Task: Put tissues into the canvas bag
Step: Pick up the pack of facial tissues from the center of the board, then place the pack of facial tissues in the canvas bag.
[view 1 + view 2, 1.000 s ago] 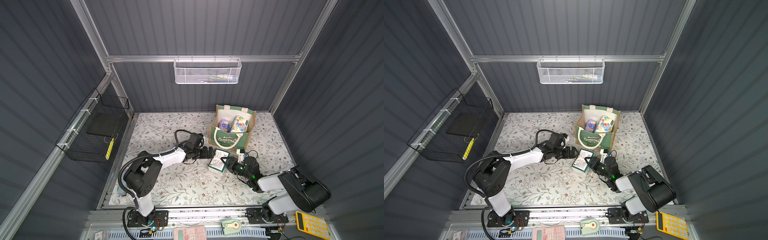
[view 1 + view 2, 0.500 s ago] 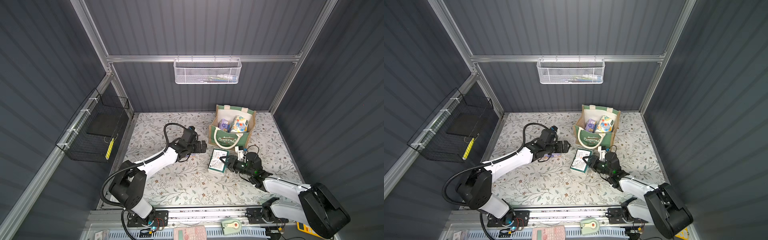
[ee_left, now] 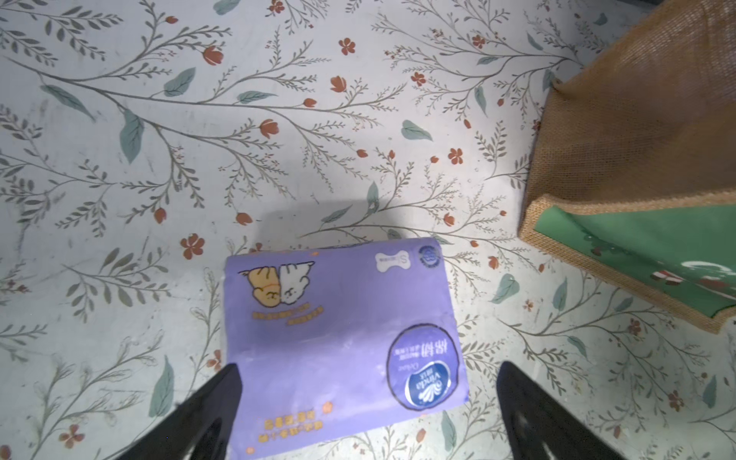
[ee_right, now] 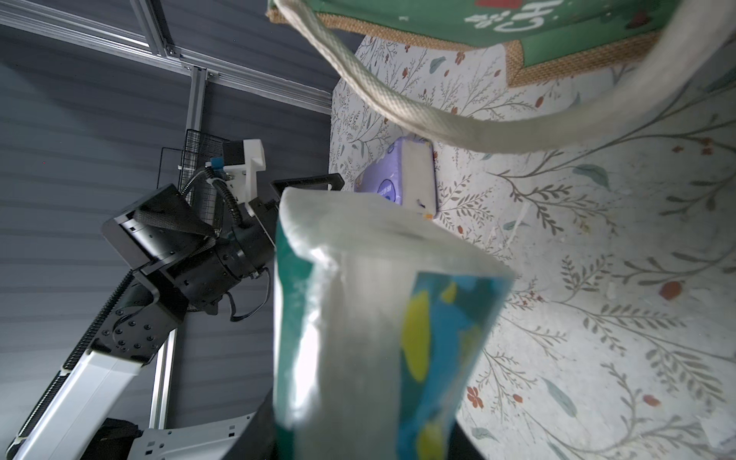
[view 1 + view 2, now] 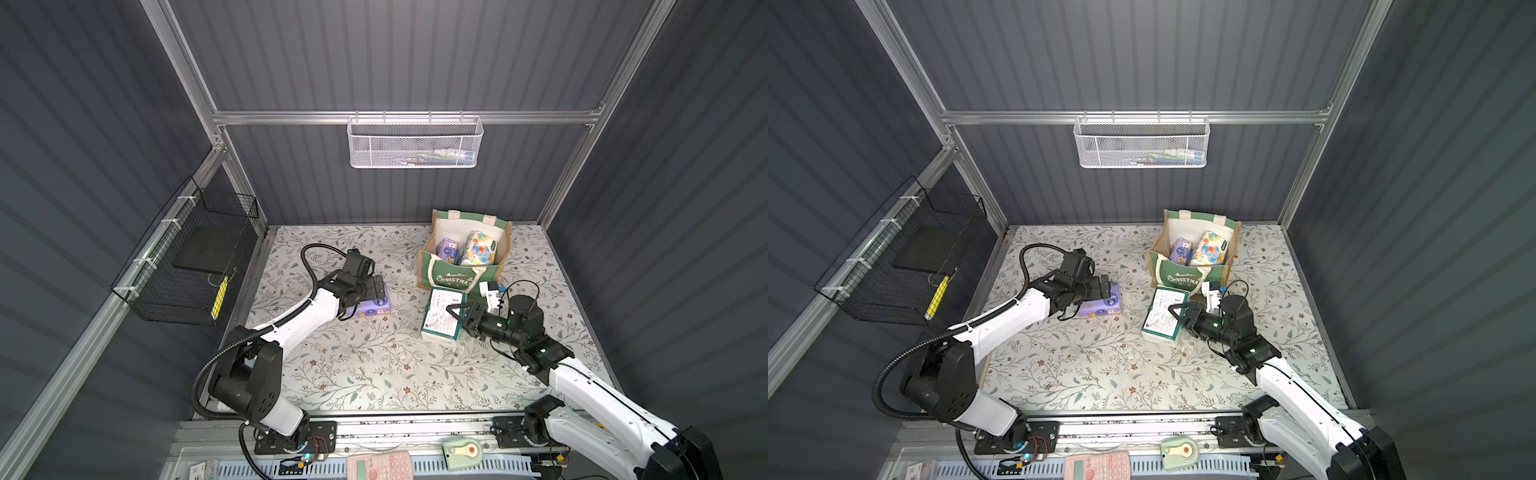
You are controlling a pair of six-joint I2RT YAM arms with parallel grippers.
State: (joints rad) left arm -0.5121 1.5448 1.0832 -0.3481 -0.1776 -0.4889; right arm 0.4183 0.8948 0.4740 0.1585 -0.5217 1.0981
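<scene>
I have the green-and-white pack (image 5: 441,312) of tissues just in front of the canvas bag (image 5: 446,277), by its printed green face. My right gripper (image 5: 456,316) is clamped on the end of the pack nearest the arm. In the right wrist view the pack (image 4: 358,318) fills the space ahead of the camera, with the bag's rope handle (image 4: 398,107) looping beyond it. I cannot tell whether the pack's underside rests on the floral mat (image 5: 353,370). Inside the bag, two packs stand side by side against the white lining: a second purple pack (image 5: 447,248) and a cartoon pack (image 5: 477,249). Well to the left of the bag, a purple pack (image 5: 374,306) lies flat on the mat. My left gripper (image 3: 368,372) hangs low over one end of it with the jaws spread wide, a black finger (image 3: 215,398) on either side. I cannot tell whether they touch the wrap. Further out, a white mesh basket (image 5: 413,143) hangs on the back wall and a black wire basket (image 5: 187,266) on the left wall. A pink calculator (image 5: 380,467) lies at the front edge
</scene>
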